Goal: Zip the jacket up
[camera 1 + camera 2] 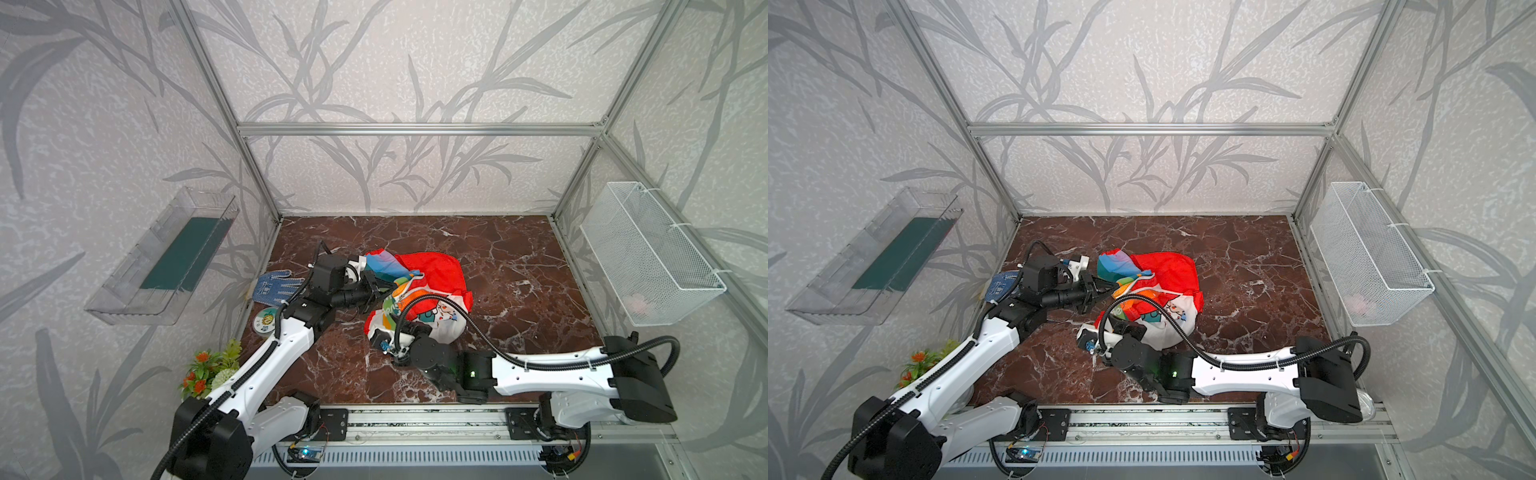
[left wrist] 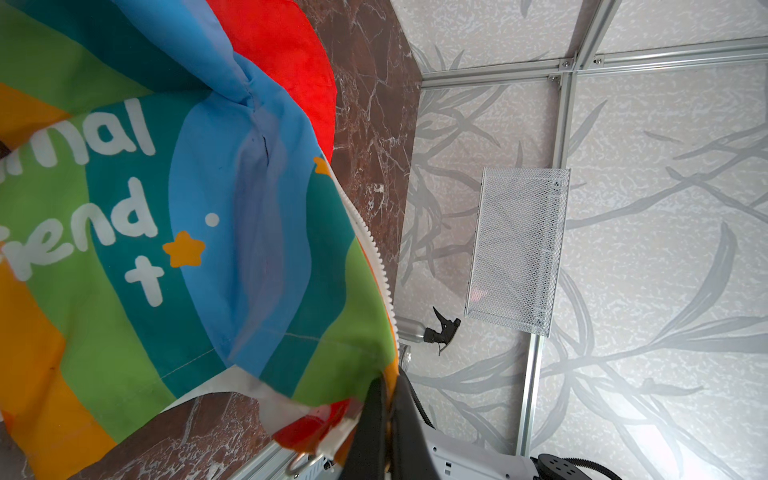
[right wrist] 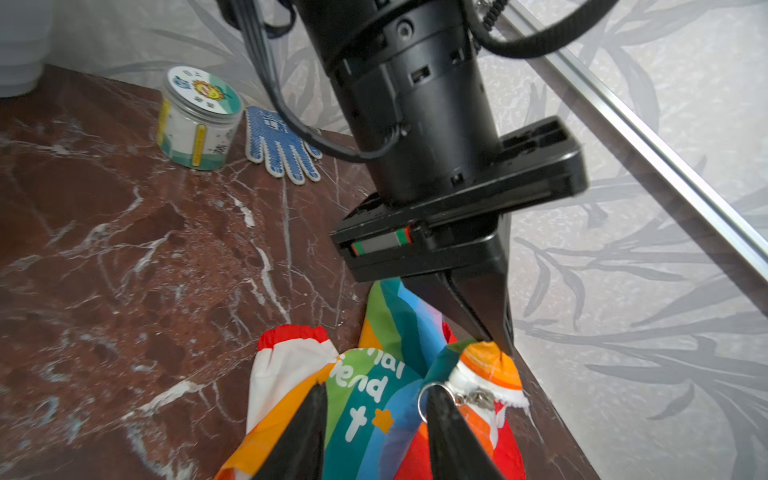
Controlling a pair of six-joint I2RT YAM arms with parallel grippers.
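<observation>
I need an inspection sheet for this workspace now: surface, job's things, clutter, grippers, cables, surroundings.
Surface: dark red marble-patterned tabletop, no spill seen.
Job's things: rainbow-striped child's jacket with red hood, crumpled mid-table; its white zipper teeth unjoined.
Clutter: blue dotted work glove, round labelled plastic jar, artificial orange-flowered plant, all near the left edge.
Grippers: left gripper shut on the jacket's edge; right gripper open, jaws astride the fabric beside the metal pull ring.
Cables: black corrugated cable arcs over the jacket.
Surroundings: white wire mesh basket on the right wall; clear plastic tray on the left wall.
</observation>
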